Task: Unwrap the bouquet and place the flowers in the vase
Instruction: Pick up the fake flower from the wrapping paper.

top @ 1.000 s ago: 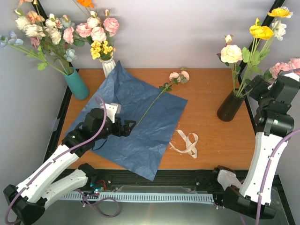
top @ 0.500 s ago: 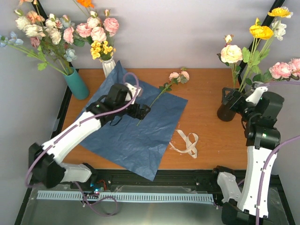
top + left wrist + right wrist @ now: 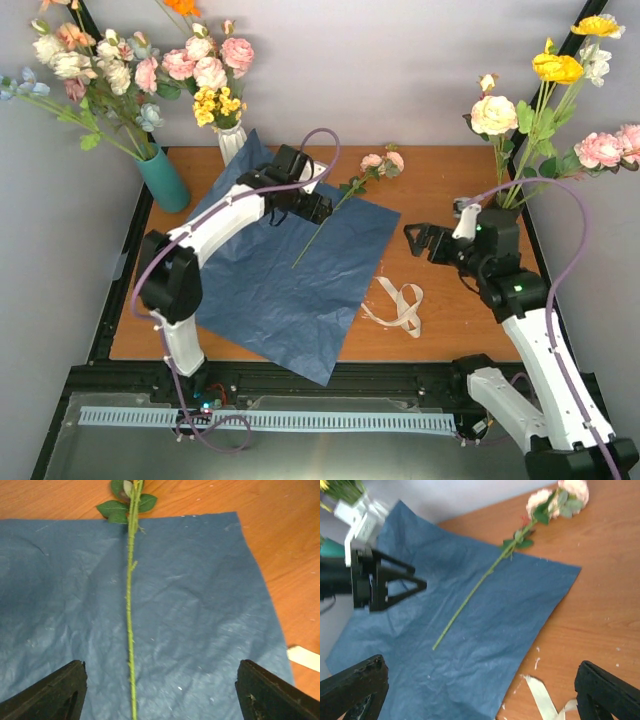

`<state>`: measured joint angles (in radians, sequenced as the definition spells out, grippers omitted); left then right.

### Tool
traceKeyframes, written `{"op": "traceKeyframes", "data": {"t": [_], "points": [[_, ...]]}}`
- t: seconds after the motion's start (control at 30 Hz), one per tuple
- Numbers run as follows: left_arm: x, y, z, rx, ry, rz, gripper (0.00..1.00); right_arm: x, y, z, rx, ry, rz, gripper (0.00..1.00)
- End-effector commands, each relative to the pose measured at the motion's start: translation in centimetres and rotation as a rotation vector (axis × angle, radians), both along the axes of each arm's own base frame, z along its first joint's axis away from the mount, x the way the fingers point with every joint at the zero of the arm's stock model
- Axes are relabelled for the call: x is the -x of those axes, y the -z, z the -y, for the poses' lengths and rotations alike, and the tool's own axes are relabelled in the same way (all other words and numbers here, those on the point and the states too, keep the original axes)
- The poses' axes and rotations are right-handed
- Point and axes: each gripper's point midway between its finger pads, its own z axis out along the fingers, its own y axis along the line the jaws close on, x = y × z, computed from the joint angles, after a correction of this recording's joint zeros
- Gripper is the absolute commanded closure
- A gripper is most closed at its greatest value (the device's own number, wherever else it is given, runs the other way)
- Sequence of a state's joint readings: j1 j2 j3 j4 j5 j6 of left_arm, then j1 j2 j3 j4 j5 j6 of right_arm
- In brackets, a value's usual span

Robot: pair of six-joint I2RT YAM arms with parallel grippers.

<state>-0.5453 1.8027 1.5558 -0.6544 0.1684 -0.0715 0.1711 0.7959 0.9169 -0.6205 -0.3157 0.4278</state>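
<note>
Stem (image 3: 312,241), single, thin and green, lying flat on the spread blue paper (image 3: 270,290). Its pale pink blooms (image 3: 383,161) rest past the paper's far edge on the bare worktop (image 3: 440,180); the left wrist view cuts them off at the top and shows only leaves. Left hand (image 3: 318,208) well above the stem, jaws apart, the stem running between its fingers (image 3: 55,692) and touching neither; both fingers are cropped by the bottom edge of that view. Right hand (image 3: 425,243) spread wide, holding nothing, above the worktop between paper and vase. Vase (image 3: 504,206), dark, at the right rear, mostly hidden behind the right arm's wrist, its body hard to tell from the black housing. Flowers (image 3: 493,114), cream, yellow and pink, standing up from it, the outermost clipped by the frame edge. Ribbon (image 3: 400,305), beige, loose on the worktop just beside the paper's right side, seen only in part from the right wrist.
</note>
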Motion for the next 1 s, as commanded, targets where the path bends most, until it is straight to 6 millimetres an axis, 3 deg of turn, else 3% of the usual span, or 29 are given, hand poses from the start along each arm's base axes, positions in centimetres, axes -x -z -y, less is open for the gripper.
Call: {"op": "traceKeyframes", "data": {"t": [0.0, 0.17, 0.47, 0.83, 0.97], "points": [[-2.6, 1.4, 0.5, -0.032, 0.024, -0.010, 0.21, -0.3, 2.6, -1.7, 0.029, 0.007, -0.041, 0.00], [-5.2, 4.5, 1.0, -0.071, 0.014, -0.038, 0.27, 0.0, 5.8, -3.7, 0.054, -0.037, -0.101, 0.00], [-8.2, 9.6, 2.0, -0.111, 0.005, -0.081, 0.36, 0.2, 8.5, -4.1, 0.086, -0.068, -0.143, 0.00], [-9.5, 13.8, 2.9, -0.110, -0.002, -0.116, 0.55, 1.1, 9.5, -3.7, 0.129, -0.084, -0.163, 0.00], [-9.3, 14.9, 2.9, -0.112, 0.004, -0.127, 0.70, 1.4, 9.4, -3.5, 0.124, -0.078, -0.156, 0.00]]}}
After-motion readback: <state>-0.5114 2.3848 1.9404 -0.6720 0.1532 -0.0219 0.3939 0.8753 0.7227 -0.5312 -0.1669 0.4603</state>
